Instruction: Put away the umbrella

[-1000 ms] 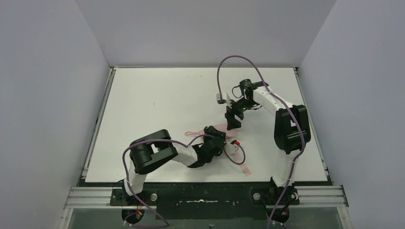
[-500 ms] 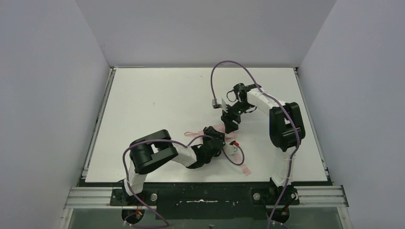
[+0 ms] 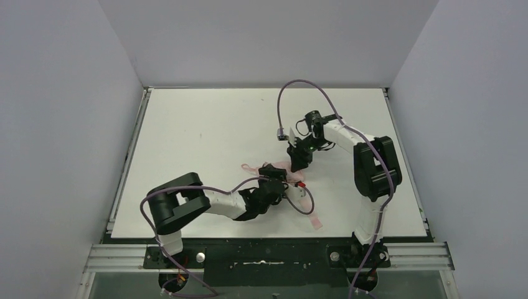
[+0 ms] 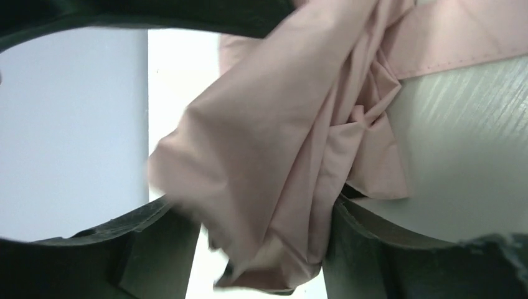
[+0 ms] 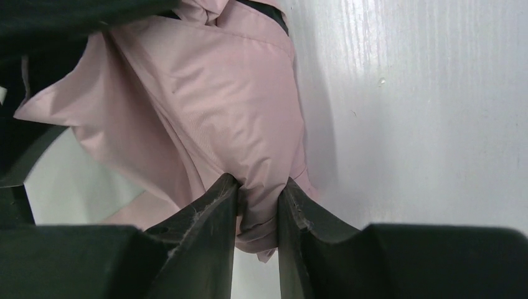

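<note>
Where the two robot arms meet, a bit to the near side of the middle of the flat white counter [image 3: 187, 137], lies the pale pink cloth folding umbrella [image 3: 284, 166]. It is soft and crumpled, not neat. The right pincer [image 5: 258, 184] comes down on the far side of it. Its two black fingers are squeezed almost together, with a fold of the pink cloth pinched between them. The left pincer [image 4: 252, 205] reaches in from the near side. Its fingers stand wide apart, one on each side of a thick bunch of the cloth. The wrist picture is blurry, so I cannot tell if they press on it. A thin pink strap [image 3: 315, 220] runs from the umbrella across the counter toward the near edge and lies flat there.
</note>
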